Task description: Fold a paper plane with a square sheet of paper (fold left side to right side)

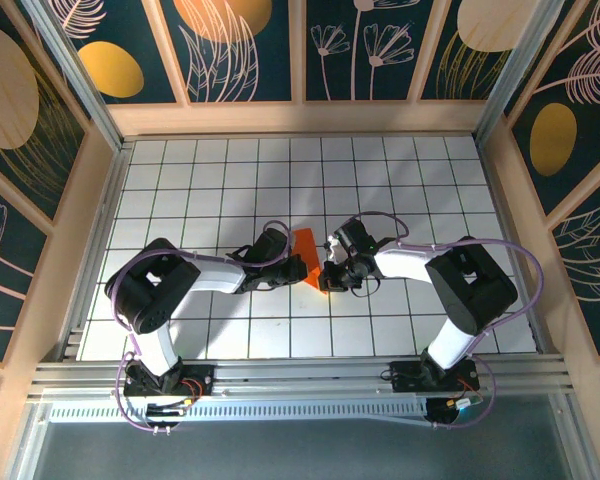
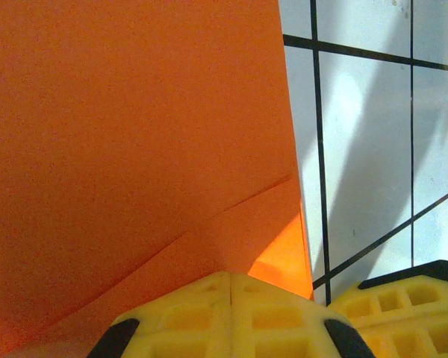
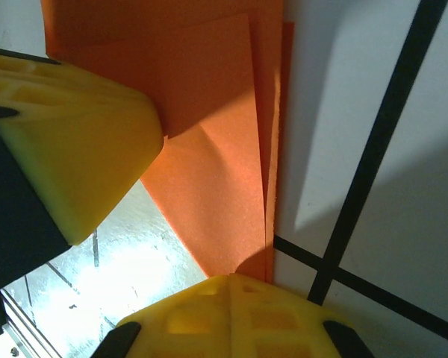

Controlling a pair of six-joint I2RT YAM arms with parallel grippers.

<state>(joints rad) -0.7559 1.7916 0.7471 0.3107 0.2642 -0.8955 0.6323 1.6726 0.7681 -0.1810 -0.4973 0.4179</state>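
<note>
the left gripper [image 2: 231, 313] was closed, its ribbed yellow fingers meeting tip to tip on the orange paper [image 2: 134, 134]; the right gripper [image 3: 231, 317] was closed likewise at the paper's edge. the matte paper lay folded in creased, overlapping layers on the white gridded table [image 2: 366, 149], between both arms

Layered, creased bright orange paper [image 3: 209, 179] lies on white, black-lined tiles [image 3: 373, 89]. The right gripper [image 3: 231, 287], yellow fingers pressed together, meets its lower tip, and another yellow finger [image 3: 75, 149] overlaps its left edge.

Left arm [image 1: 215, 277] and right arm [image 1: 405, 262] bend inward, wrists near, jaws closed.
</note>
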